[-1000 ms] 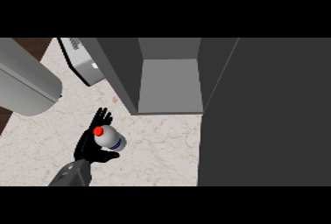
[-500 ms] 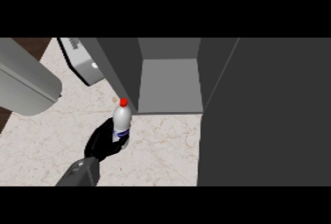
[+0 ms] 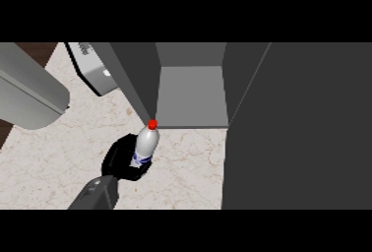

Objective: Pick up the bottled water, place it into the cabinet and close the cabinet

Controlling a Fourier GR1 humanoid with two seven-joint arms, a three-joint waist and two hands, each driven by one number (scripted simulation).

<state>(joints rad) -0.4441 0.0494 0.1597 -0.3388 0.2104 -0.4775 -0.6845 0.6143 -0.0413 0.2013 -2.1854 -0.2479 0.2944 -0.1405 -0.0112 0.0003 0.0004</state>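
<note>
A: bottled water [image 3: 146,142]: we count one, a slim white cylinder with blue label and red cap. Long axis runs toward the counter's far edge; cap points at the cabinet [image 3: 190,93], just beside the lower front corner of its left wall.

B: Hand state?

A: We see one black hand [image 3: 122,160], curled round the bottle's lower half. Which hand it is, we can't tell; it comes in from the counter's near edge on a grey forearm.

B: Surfaces?

A: Counter [image 3: 65,152] is pale veined marble. Cabinet is a matte grey box, flat shelf, door [image 3: 301,128] open, a dark slab.
</note>
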